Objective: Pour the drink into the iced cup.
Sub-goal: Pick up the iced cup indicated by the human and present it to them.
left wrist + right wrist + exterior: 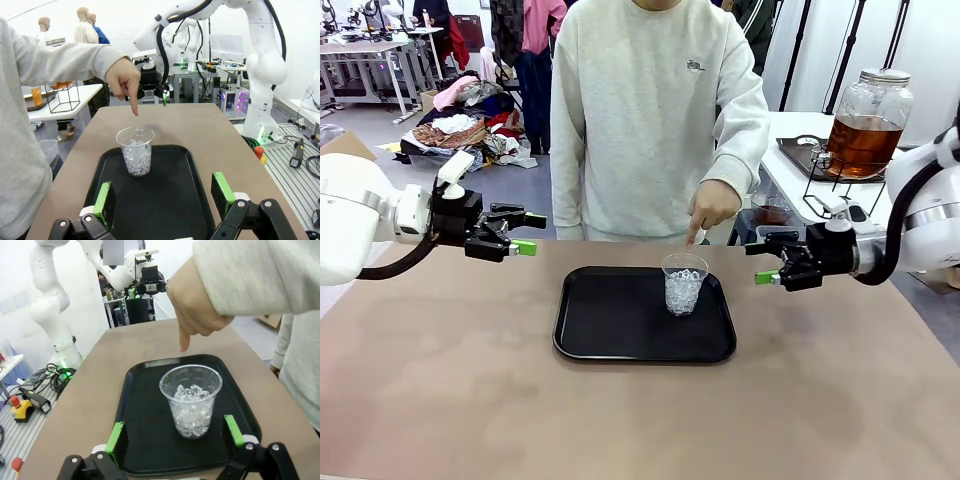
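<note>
Two hands: left hand (528, 232) and right hand (760, 262), both released and empty, flank the tray (610, 320) so either may reach.
Cup (683, 284): upright on tray's far right, ice only; tray likely catches spills.
Finger (692, 237): person points down at cup, marking the target.
Drink (863, 145): amber, in jar (880, 92) behind right hand, well apart from cup.

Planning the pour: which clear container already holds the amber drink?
The big lidded jar at far right; the cup on the tray holds only ice.
</note>
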{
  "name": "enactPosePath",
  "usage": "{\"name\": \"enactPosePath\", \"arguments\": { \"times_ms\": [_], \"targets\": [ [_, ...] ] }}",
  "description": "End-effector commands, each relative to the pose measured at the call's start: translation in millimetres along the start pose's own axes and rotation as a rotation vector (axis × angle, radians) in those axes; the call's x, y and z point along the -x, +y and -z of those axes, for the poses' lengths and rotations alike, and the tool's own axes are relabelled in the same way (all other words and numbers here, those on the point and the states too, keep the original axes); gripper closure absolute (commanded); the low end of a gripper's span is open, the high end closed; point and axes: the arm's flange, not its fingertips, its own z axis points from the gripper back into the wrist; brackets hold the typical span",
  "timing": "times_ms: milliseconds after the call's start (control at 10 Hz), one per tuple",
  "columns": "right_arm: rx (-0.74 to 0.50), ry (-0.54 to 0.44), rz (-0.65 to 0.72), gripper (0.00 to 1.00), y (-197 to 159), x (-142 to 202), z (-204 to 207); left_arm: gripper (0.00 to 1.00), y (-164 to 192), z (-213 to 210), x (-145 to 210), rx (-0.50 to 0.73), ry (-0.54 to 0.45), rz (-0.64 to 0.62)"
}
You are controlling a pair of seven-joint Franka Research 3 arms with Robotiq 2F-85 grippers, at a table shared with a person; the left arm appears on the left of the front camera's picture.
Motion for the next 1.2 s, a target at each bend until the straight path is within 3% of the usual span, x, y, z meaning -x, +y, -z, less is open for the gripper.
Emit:
{"name": "enactPosePath", "arguments": {
  "times_ms": [0, 500, 1100],
  "targets": [
    [0.022, -0.025, -0.072, 0.00, -16.2, 14.4, 19.4, 0.00, -0.7, -0.1, -1.1, 0.000, -0.001, 0.002],
    [0.008, -0.040, -0.136, 0.00, -32.5, 45.8, 46.1, 0.00, -0.7, -0.1, -1.1, 0.000, -0.001, 0.002],
    [-0.023, -0.034, -0.100, 0.00, -27.8, 47.6, 41.0, 0.00, -0.7, -0.1, -1.1, 0.000, -0.001, 0.002]
  ]
}}
